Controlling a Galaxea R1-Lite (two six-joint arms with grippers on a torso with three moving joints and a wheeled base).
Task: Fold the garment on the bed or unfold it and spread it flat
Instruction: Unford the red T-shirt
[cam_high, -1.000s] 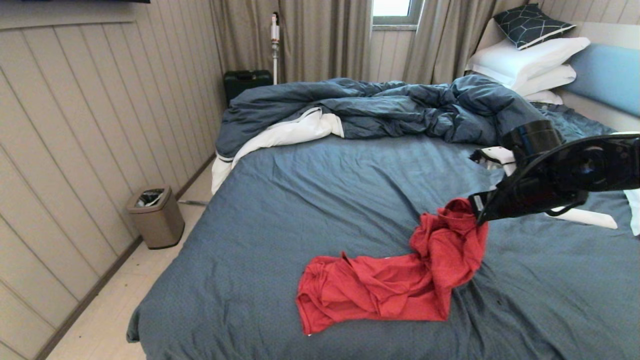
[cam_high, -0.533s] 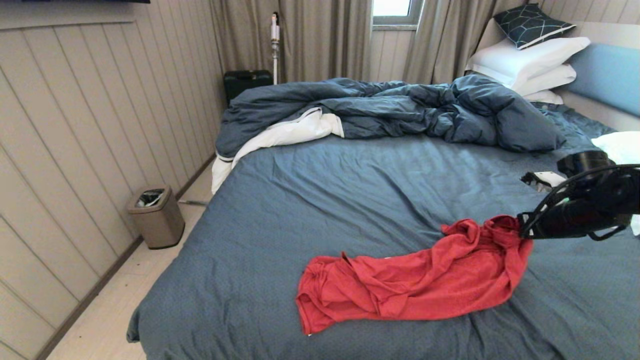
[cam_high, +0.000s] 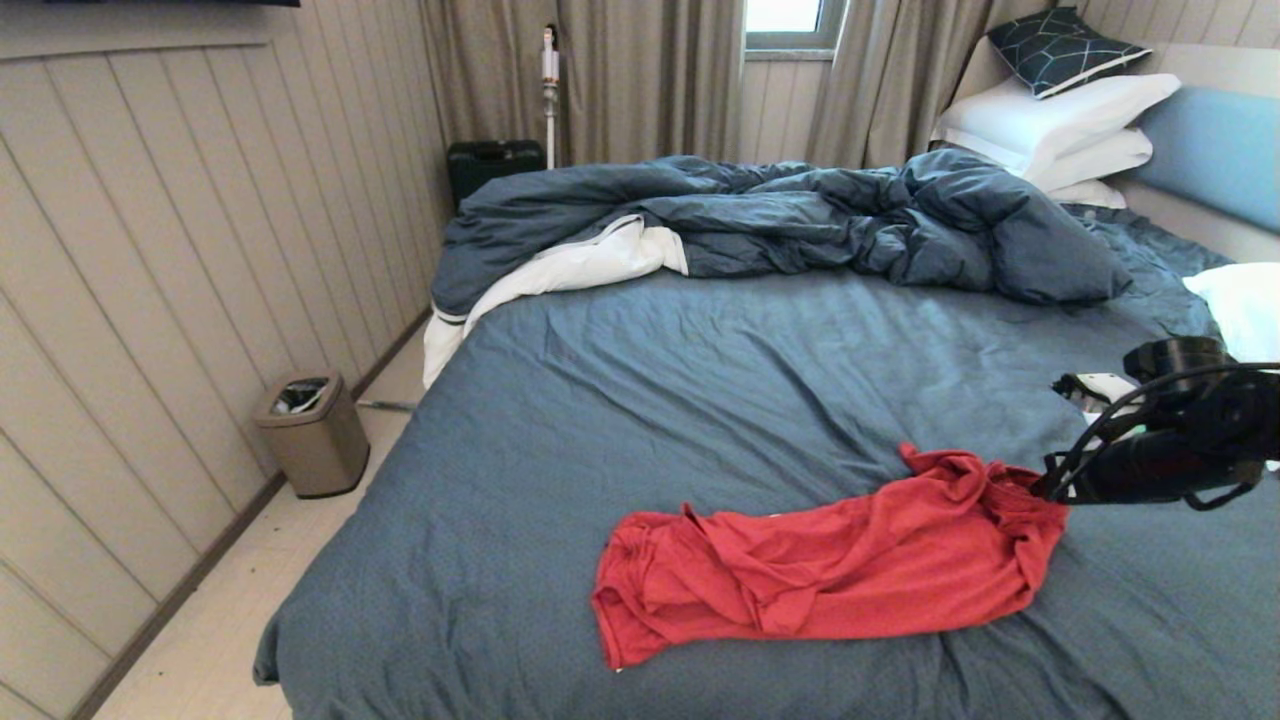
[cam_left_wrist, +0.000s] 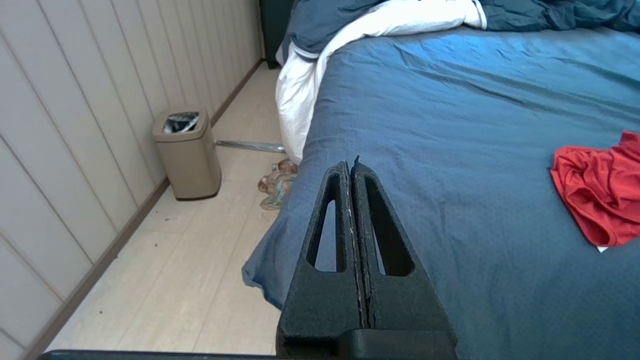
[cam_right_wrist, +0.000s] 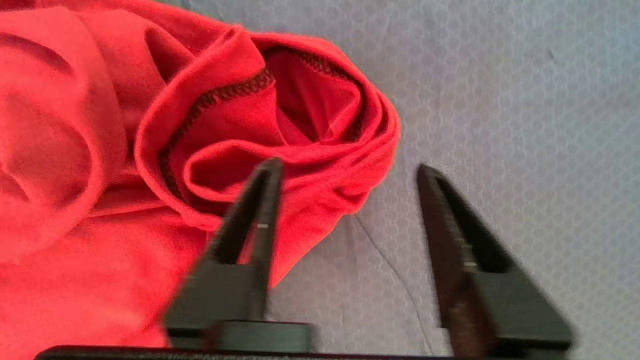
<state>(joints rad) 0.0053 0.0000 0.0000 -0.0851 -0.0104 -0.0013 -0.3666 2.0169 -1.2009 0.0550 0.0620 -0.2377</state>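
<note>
Right pincer (cam_right_wrist: 345, 170) agape, empty, over garment (cam_high: 830, 570) edge (left pincer (cam_left_wrist: 352, 167) closed)

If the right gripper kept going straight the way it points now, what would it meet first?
Most likely the bunched end of the red T-shirt: the right gripper stands open just above it, one finger over the cloth, the other over the blue sheet. Depth is hard to judge.

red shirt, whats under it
The red T-shirt lies bunched on the bed's slate-blue sheet, which shows all around it. Whatever lies beneath its folds is covered.
</note>
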